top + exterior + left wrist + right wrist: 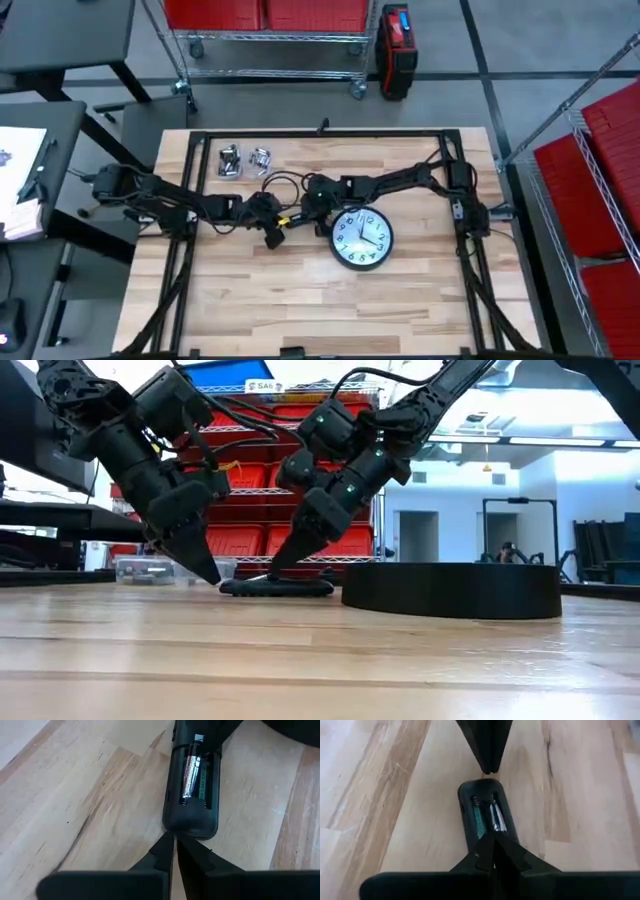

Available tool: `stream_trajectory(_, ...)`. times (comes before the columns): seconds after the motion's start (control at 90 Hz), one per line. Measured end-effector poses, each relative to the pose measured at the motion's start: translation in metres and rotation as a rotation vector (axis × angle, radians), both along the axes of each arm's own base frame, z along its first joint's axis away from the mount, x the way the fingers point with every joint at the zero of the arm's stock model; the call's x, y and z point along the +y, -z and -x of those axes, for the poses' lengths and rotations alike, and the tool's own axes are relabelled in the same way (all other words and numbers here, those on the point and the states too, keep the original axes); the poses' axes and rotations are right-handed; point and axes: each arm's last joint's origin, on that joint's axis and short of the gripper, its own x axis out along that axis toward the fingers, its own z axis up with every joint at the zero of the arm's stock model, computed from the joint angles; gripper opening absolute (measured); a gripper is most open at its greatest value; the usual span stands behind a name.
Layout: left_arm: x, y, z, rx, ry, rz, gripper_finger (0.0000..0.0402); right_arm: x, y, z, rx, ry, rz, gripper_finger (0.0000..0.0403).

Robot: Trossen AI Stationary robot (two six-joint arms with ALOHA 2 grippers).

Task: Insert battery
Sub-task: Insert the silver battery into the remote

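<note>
Left hand (174, 851): fingers pressed together, holding nothing, tips on tabletop (300, 300) just beside rounded end of remote (192, 795). Right hand (492, 851): fingers likewise closed, gripping nothing, tips resting on remote at battery compartment. Both arms slope down steeply from opposite sides, hands meeting nose to nose over remote. Remote lies flat near tabletop centre, cover off, two batteries in bay, one silver, one green, side by side. Wall clock (360, 238) lies face up just right of remote.
</note>
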Motion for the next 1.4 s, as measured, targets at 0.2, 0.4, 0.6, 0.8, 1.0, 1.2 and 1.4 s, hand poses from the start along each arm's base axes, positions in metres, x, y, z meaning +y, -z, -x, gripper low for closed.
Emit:
stream_trajectory(0.2, 0.0, 0.0, 0.0, 0.001, 0.0, 0.0, 0.0004, 0.0, 0.001, 0.001, 0.017, 0.0, -0.002, 0.0)
stream_trajectory(0.4, 0.0, 0.0, 0.0, 0.001, 0.0, 0.0, 0.0004, -0.007, -0.003, 0.005, 0.035, 0.015, -0.003, 0.0)
stream_trajectory(0.6, 0.0, 0.0, 0.0, 0.001, 0.001, -0.001, 0.0003, -0.02, -0.02, 0.009, -0.008, 0.023, 0.026, 0.0)
stream_trajectory(0.8, 0.0, 0.0, 0.0, 0.0, 0.001, -0.001, 0.0003, -0.023, -0.007, 0.01, 0.031, 0.03, -0.029, 0.0)
stream_trajectory(1.0, 0.0, 0.0, 0.0, 0.0, 0.001, -0.001, 0.0003, -0.013, -0.003, 0.011, 0.018, 0.01, -0.041, 0.0)
stream_trajectory(1.2, 0.0, 0.0, 0.0, 0.0, 0.001, -0.001, 0.0003, -0.011, -0.004, 0.009, -0.009, 0.004, -0.035, 0.0)
stream_trajectory(1.4, 0.0, 0.0, 0.0, -0.007, 0.0, 0.0, 0.0003, -0.012, 0.01, 0.006, 0.014, 0.016, -0.049, 0.0)
